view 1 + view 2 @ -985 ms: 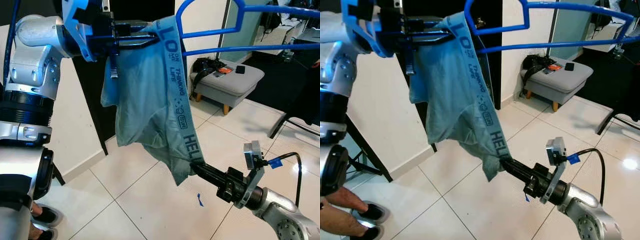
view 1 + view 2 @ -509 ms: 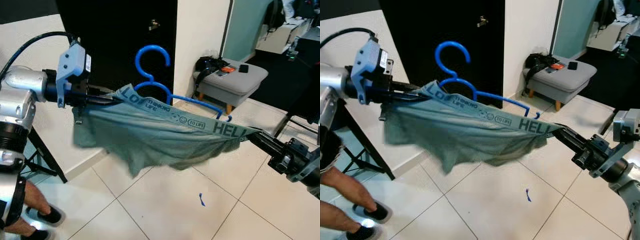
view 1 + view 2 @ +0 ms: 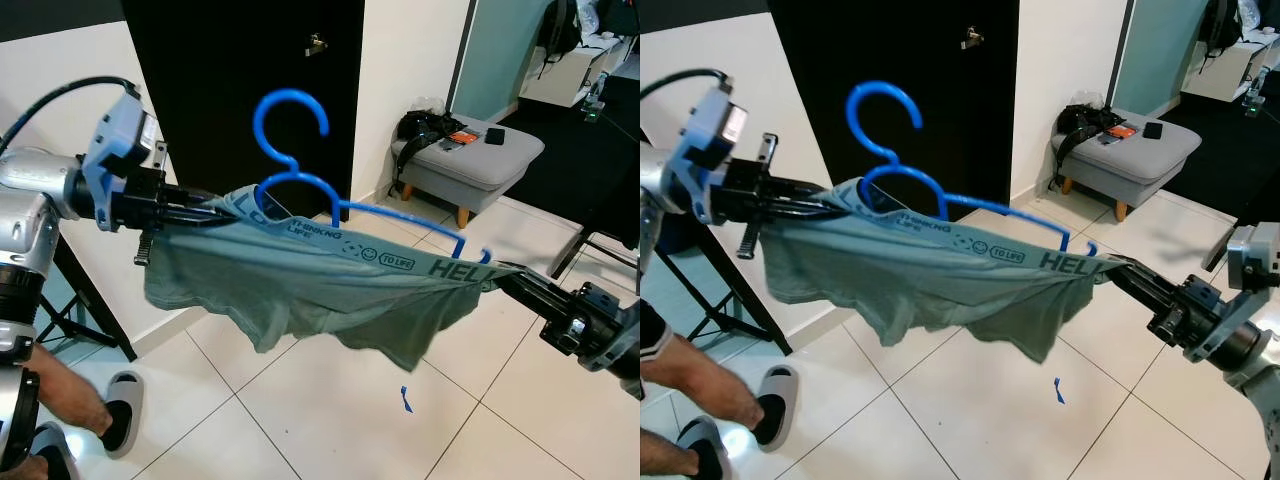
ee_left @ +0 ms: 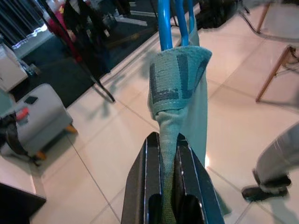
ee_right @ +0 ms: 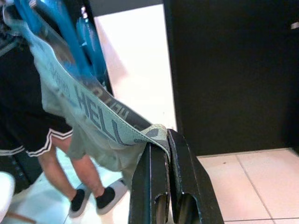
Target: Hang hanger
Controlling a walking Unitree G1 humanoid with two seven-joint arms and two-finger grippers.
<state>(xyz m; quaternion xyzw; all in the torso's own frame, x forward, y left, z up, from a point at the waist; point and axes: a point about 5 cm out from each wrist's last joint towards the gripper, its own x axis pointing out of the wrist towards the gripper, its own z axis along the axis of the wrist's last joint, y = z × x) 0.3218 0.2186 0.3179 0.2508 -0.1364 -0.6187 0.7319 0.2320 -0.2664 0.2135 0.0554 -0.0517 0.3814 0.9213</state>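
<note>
Two grippers: both are clamped on the waistband of one garment, stretching it level between them.
Left gripper (image 3: 205, 213): its fingers pinch the waistband's left end, seen bunched between them in the left wrist view (image 4: 169, 186).
Right gripper (image 3: 505, 282): its fingers are closed on the right end, by the printed letters.
Garment (image 3: 310, 295): a grey-green pair of shorts, waistband taut on top, the rest sagging beneath.
Hanger (image 3: 300, 170): blue plastic, partly threaded inside the waistband; its hook stands up free above the cloth, and one shoulder tip pokes out near the right gripper.
Step in hand: I judge the shorts are still being put on the hanger; hanging is not yet done.
Next move: the hanger's right shoulder must get inside the stretched waistband.
Edges: a black door (image 3: 210, 90) and white wall stand just behind the hanger.
Open room: bare tiled floor (image 3: 330, 420) lies below and ahead; a grey footstool (image 3: 470, 155) sits well apart on the right.
Person: legs and slippers (image 3: 120, 425) stand near the left arm, so swing left with care.
</note>
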